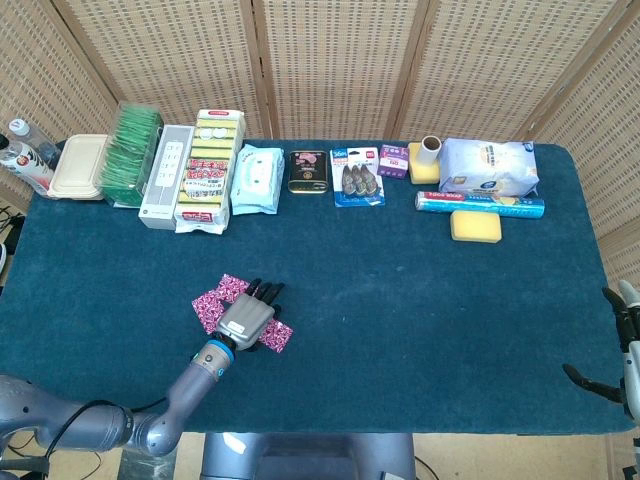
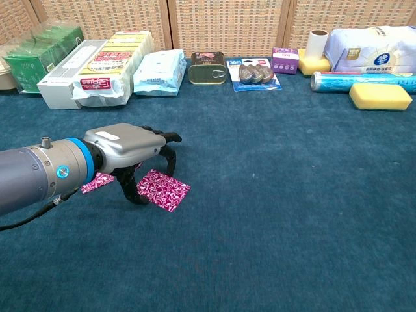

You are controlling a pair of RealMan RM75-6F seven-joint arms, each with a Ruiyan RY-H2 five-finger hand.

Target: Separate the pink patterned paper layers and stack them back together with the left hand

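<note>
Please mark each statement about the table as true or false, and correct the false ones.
1. Two pink patterned paper sheets lie on the blue cloth, near the left robot hand. True.
2. The left robot hand is above the yellow rectangular sponge. False: it is over the pink sheets, far from the sponge.
3. The gold metal tin stands in the back row. True.
4. The pink sheets lie in one neat stack. False: they lie apart, one showing on each side of the hand.
</note>
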